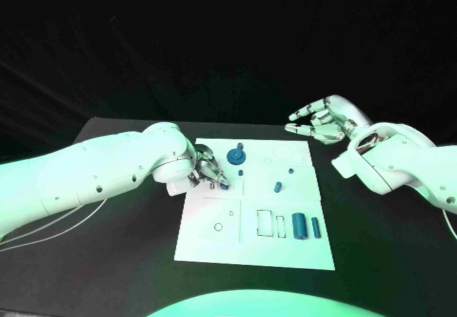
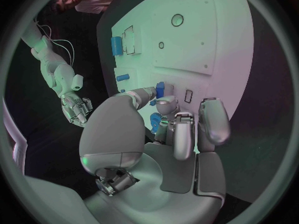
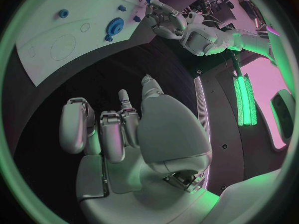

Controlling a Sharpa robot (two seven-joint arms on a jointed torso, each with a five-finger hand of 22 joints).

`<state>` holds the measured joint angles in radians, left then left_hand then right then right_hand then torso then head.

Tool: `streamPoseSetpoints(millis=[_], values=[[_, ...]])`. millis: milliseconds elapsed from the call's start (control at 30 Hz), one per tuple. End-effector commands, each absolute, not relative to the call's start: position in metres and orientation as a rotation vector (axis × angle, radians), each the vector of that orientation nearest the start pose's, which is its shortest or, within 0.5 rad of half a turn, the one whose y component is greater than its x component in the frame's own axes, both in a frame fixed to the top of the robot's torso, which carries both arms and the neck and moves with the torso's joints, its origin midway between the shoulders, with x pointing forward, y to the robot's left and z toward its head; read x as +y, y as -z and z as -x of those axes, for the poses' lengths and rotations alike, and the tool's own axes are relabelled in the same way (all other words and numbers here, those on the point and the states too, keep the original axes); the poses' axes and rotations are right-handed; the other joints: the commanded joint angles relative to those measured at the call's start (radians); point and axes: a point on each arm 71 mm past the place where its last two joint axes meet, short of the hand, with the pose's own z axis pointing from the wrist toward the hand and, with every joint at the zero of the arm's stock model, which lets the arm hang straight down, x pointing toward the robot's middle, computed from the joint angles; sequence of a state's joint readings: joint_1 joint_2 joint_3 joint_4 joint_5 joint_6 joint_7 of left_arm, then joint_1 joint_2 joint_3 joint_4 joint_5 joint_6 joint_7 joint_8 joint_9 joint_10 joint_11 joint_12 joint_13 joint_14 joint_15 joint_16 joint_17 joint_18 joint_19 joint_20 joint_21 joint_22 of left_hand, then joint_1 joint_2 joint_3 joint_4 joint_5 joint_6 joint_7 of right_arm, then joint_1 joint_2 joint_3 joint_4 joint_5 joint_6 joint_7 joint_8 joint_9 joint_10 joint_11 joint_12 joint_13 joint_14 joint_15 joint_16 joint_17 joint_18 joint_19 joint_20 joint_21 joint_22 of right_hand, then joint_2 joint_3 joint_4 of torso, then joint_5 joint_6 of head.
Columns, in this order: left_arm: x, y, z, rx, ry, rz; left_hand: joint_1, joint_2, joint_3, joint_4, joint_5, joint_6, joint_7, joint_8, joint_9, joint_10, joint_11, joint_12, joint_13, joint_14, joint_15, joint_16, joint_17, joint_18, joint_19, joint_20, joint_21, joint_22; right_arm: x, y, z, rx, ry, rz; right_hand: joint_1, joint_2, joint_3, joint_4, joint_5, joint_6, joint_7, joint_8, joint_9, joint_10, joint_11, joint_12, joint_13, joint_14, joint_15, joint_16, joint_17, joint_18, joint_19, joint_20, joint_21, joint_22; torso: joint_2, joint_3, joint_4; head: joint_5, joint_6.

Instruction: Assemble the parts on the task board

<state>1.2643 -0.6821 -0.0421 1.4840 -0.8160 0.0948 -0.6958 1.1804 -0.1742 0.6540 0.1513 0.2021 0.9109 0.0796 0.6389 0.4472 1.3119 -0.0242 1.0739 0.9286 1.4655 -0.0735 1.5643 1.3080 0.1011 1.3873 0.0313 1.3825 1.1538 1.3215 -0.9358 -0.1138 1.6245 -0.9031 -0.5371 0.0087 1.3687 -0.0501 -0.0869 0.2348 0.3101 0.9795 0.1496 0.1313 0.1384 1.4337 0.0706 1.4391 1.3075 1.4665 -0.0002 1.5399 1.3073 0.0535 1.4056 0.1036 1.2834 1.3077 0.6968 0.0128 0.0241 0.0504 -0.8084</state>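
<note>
Over task board (image 1: 286, 254), left robot hand (image 1: 208, 173) pinches part (image 1: 224, 186).

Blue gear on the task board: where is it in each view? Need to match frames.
Head view: gear near the task board's far edge, beside the left hand.
Left wrist view: cannot tell; the hand's fingers cover that part.
Right wrist view: gear near the board's edge.
Shared landmark: the left hand.

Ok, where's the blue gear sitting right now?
In the head view the blue gear sits near the task board's far edge, left of centre, just beyond the left hand.
</note>
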Motion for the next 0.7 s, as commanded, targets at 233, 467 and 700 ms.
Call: streamPoseSetpoints(millis=[233, 467, 700], values=[[0.1507, 0.2079, -0.4845, 2.307, 0.413, 0.313, -0.015, 0.001, 0.141, -0.149, -0.001, 0.020, -0.031, 0.012, 0.006, 0.011, -0.004, 0.000, 0.001, 0.105, -0.010, 0.006, 0.263, -0.018, 0.002, -0.008, 0.005, 0.005, -0.2267, 0.1408, -0.4804, 1.536, -0.903, -0.337, -0.008, 0.002, -0.006, 0.001, 0.006, 0.004, -0.003, 0.005, 0.001, 0.000, -0.005, 0.000, 0.114, 0.085, -0.007, -0.005, 0.187, 0.020, -0.003, -0.004, -0.006, 0.037, 0.000, 0.0006, -0.0013, 0.004, 0.002], [0.1481, 0.2097, -0.4832, 2.284, 0.392, 0.275, -0.019, 0.000, 0.143, -0.153, -0.001, 0.020, -0.032, 0.018, 0.007, 0.017, -0.005, 0.006, 0.007, 0.105, -0.011, 0.006, 0.263, -0.019, 0.003, -0.009, 0.006, 0.006, -0.2273, 0.1409, -0.4802, 1.536, -0.902, -0.337, -0.008, 0.003, -0.006, 0.001, 0.008, 0.004, -0.003, 0.005, 0.001, 0.000, -0.005, 0.000, 0.114, 0.085, -0.007, -0.004, 0.188, 0.020, -0.003, -0.004, -0.006, 0.037, 0.000, 0.0004, -0.0010, 0.003, 0.002], [0.1459, 0.2101, -0.4816, 2.285, 0.389, 0.255, -0.020, -0.001, 0.143, -0.156, -0.001, 0.019, -0.033, 0.020, 0.007, 0.019, -0.006, 0.005, 0.006, 0.105, -0.012, 0.006, 0.263, -0.019, 0.003, -0.009, 0.006, 0.006, -0.2272, 0.1409, -0.4801, 1.536, -0.903, -0.337, -0.008, 0.003, -0.006, 0.001, 0.008, 0.004, -0.003, 0.005, 0.001, 0.000, -0.005, 0.000, 0.114, 0.085, -0.007, -0.004, 0.188, 0.020, -0.003, -0.004, -0.006, 0.037, 0.001, 0.0001, -0.0007, 0.002, 0.001]])
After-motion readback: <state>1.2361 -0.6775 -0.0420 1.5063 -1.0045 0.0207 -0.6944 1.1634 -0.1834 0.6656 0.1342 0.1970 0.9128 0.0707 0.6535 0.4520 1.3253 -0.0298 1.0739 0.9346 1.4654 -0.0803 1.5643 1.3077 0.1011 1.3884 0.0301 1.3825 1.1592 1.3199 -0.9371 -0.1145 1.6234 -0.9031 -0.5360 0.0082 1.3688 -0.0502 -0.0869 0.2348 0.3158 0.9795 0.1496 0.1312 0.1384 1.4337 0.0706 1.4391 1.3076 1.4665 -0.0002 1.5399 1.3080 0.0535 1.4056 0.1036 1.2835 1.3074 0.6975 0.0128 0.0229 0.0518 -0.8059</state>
